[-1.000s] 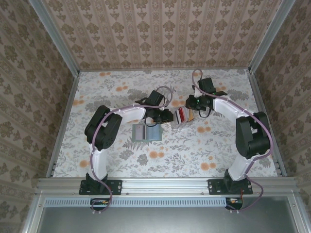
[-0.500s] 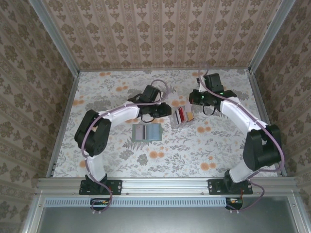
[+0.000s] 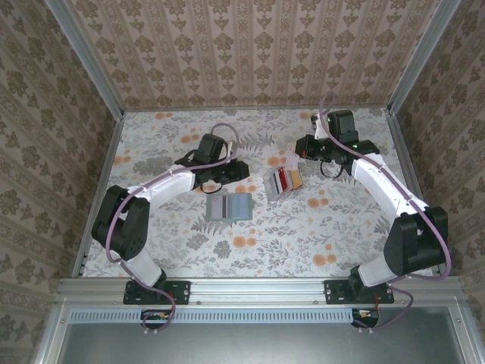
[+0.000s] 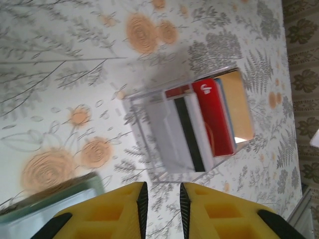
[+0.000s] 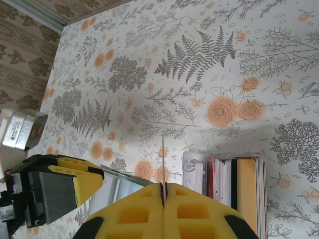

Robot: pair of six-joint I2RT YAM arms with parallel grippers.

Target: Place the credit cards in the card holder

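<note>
On the floral surface (image 3: 341, 235), the fanned credit cards (image 3: 283, 182) lie near the middle, just right of the grey-green card holder (image 3: 229, 205). The two are apart and in the same spots as a second ago.

The right claw (image 3: 305, 148) was low over the fan a second ago. It now sits higher and further back, beyond the cards' far edge. In the right wrist view the right claw (image 5: 163, 199) has its yellow pads pressed together on a thin card (image 5: 163, 159), seen edge-on as a fine line rising from the seam. The remaining credit cards (image 5: 234, 184) lie below it as red, white, dark and tan stripes.

The left arm has swung its elbow out to the left. The left claw (image 3: 239, 173) has drawn back from beside the fan and now hangs just beyond the holder's far edge. From its own wrist the left claw (image 4: 161, 209) shows a narrow gap with nothing in it. It points at the credit cards (image 4: 199, 124), and a corner of the card holder (image 4: 50, 206) shows at the lower left.
</note>
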